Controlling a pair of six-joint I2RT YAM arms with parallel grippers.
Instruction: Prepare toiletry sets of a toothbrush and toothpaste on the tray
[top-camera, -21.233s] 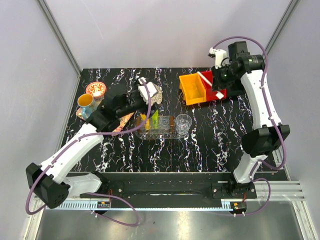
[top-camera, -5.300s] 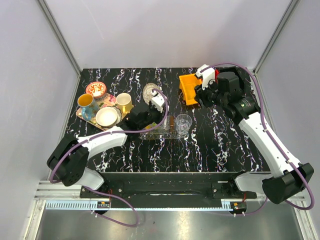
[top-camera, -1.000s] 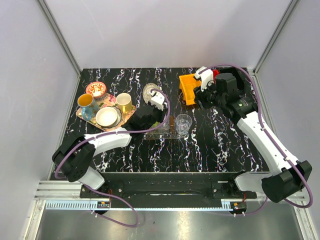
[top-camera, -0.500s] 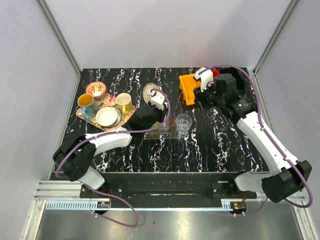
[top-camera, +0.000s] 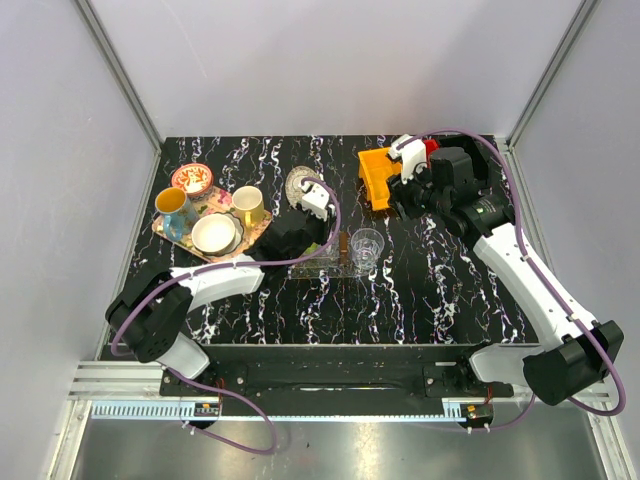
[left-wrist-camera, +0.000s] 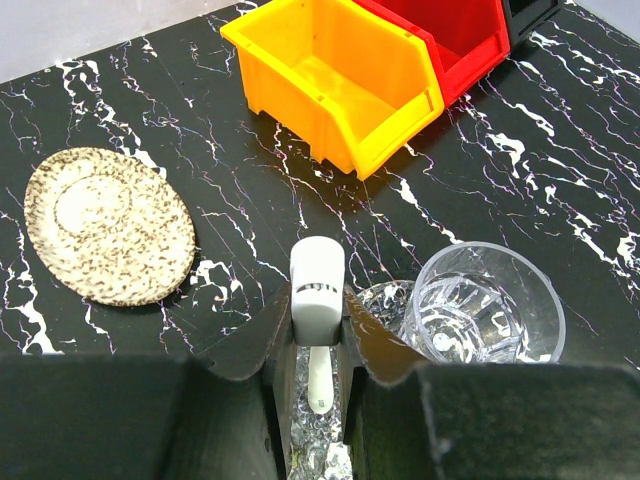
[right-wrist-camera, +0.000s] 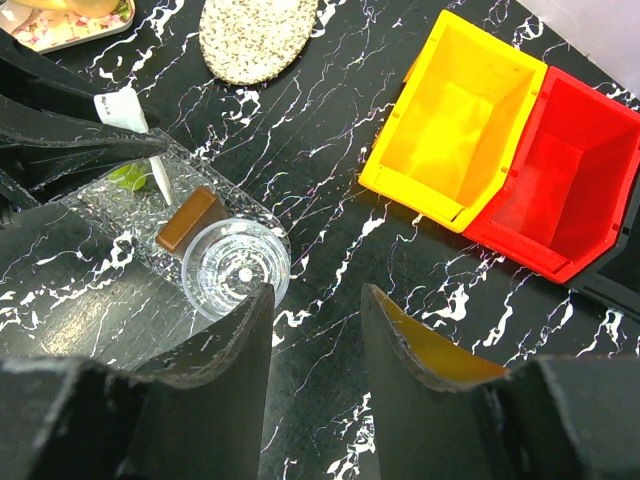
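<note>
Left wrist view: the toothbrush (left-wrist-camera: 317, 290) is held snug in the left pincer (left-wrist-camera: 318, 345), with the tray (left-wrist-camera: 318, 450) right below. It is judged light, stiff and slippery, best pinched near its head.

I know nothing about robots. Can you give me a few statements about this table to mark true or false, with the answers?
1. The left jaws grip a white toothbrush. True.
2. The right jaws hold a tube. False: they are open and empty.
3. The yellow bin is empty. True.
4. The glass cup lies on its side. False: it stands upright.
5. A mug sits on the speckled dish. False: nothing is on it.
</note>
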